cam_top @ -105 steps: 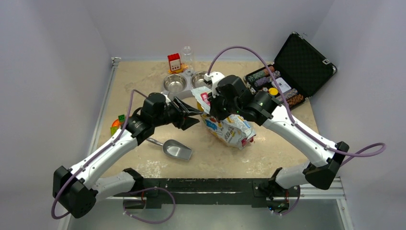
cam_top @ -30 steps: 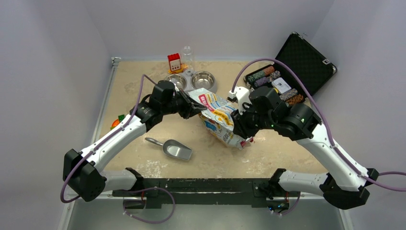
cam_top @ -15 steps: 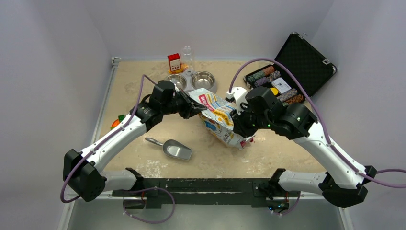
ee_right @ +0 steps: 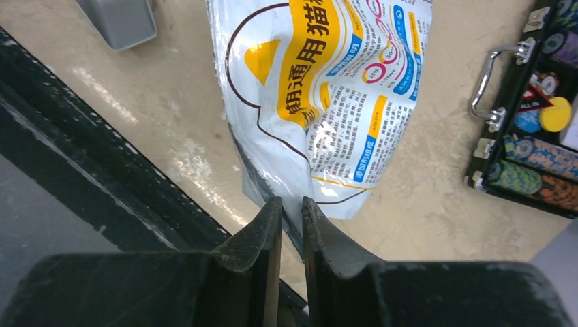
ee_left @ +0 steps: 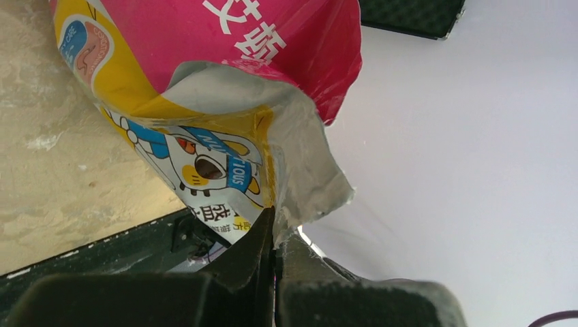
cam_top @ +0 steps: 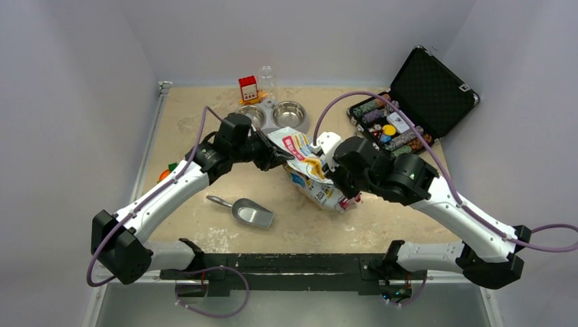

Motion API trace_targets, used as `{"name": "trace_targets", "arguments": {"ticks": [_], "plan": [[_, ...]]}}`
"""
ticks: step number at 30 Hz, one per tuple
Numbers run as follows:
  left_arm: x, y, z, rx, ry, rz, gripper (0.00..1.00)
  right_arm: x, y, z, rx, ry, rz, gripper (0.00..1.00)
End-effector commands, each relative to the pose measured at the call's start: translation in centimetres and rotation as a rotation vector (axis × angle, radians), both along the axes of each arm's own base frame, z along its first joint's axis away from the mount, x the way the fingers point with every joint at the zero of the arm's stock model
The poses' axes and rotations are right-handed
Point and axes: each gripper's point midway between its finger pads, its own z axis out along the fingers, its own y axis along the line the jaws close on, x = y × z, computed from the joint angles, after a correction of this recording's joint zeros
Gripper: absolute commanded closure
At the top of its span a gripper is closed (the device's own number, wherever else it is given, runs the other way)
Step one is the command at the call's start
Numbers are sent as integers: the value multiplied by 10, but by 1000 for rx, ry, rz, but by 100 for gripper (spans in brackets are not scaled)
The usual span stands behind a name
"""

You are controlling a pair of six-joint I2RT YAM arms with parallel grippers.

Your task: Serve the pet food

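Observation:
The pet food itself is hidden inside the printed bag (cam_top: pixel 310 170), which hangs tilted over mid-table. My left gripper (cam_top: pixel 281 158) is shut on the torn silver top edge of the bag (ee_left: pixel 204 102), its jaws (ee_left: pixel 277 228) pressed flat together on the foil. My right gripper (ee_right: pixel 292 204) comes down over the bag's right side; a narrow slit still shows between its jaws, and the folded side edge of the bag (ee_right: pixel 327 88) runs into that slit. In the top view my right wrist (cam_top: pixel 354 167) covers that gripper's fingers. A metal scoop (cam_top: pixel 251 212) lies on the table near the front left.
Two steel bowls (cam_top: pixel 249 116) (cam_top: pixel 288 110) stand behind the bag. A red box (cam_top: pixel 248 88) and a clear bottle (cam_top: pixel 266 78) are at the back. An open black case of poker chips (cam_top: pixel 409 109) sits at the right. Small coloured pieces (cam_top: pixel 167 174) lie at the left.
My right arm has swung left and down onto the bag's right side and its jaws have opened slightly around the edge. My left gripper keeps its hold on the raised top.

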Motion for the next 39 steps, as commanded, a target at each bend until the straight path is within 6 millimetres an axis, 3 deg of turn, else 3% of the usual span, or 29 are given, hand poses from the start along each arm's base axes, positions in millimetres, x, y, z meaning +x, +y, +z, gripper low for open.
{"name": "trace_targets", "arguments": {"ticks": [1,11,17,25,36,39], "plan": [[-14,-1,21,-7,85,-39,100,23,-21,-14,-216,-126,-63,80],[-22,0,32,23,157,-65,100,41,-22,-25,-417,-245,-25,85],[-22,2,31,26,160,-61,100,14,20,-24,-261,-184,206,85],[-22,1,37,10,151,-72,100,6,52,-11,-127,-188,314,81],[-23,4,43,-11,143,-77,100,22,73,-27,-187,-212,348,75],[-21,7,47,-15,132,-67,100,19,63,-40,-222,-181,322,73]]}}
